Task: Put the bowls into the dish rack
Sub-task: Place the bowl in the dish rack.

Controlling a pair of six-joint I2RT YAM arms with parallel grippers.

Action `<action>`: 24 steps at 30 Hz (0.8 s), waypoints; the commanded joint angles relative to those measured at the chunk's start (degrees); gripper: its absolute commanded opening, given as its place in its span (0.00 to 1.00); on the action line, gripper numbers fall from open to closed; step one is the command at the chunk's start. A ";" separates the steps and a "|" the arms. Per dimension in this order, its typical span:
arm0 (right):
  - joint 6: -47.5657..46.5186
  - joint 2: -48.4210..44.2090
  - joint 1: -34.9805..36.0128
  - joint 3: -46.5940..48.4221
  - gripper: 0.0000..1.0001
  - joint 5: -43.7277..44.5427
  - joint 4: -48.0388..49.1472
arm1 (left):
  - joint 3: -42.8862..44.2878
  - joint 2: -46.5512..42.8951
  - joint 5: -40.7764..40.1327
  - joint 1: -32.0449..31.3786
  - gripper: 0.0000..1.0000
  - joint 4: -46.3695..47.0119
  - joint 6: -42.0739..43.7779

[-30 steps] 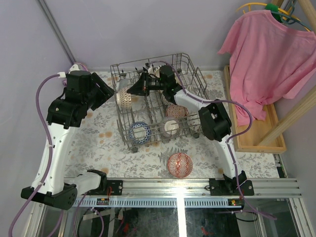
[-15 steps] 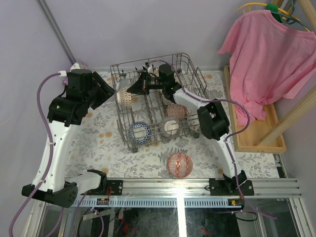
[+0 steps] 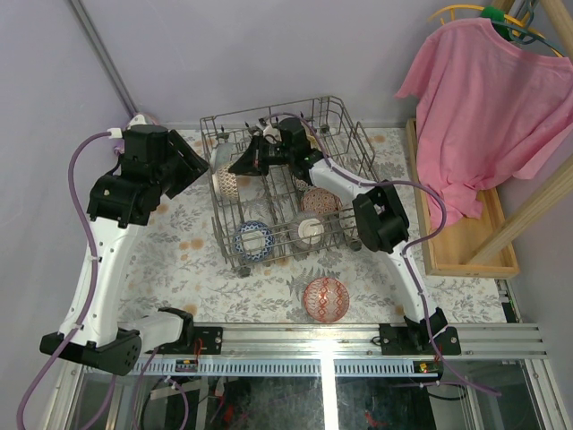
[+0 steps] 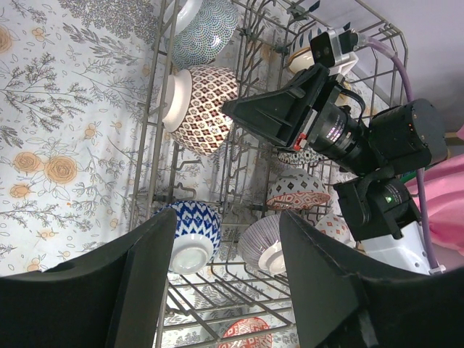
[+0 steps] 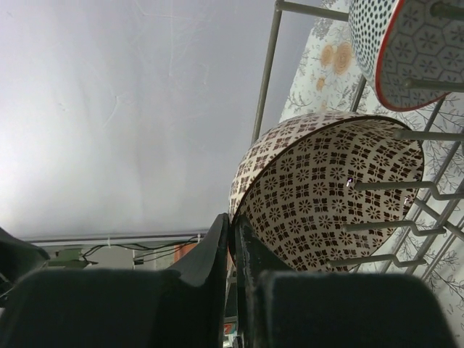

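One wrist view, right tool (image 5: 230, 225) pinching patterned bowl (image 5: 326, 188) rim, left tool (image 4: 226, 225) released

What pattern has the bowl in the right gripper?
The bowl has brown diamonds on cream; right wrist view.

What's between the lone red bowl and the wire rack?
Only bare floral tablecloth, between the red patterned bowl and grey wire dish rack; the overhead view shows it.

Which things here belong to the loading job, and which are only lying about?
For the job: dish rack; brown-patterned bowl, pinched by the right hand; red bowl, outside the rack; blue bowl, inside it.
Lying about: pink shirt; wooden tray; floral tablecloth.
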 commanded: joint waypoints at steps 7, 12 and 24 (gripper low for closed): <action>-7.60 -0.48 0.70 5.98 0.04 4.41 -8.73 | 1.08 0.32 0.09 0.50 0.59 0.88 0.53; -7.28 1.00 0.71 7.55 0.07 5.25 -9.74 | 1.04 0.59 0.00 0.43 0.59 0.87 0.45; -7.61 3.97 0.61 10.45 0.24 7.13 -12.39 | 1.00 1.64 0.48 0.47 0.59 1.28 0.49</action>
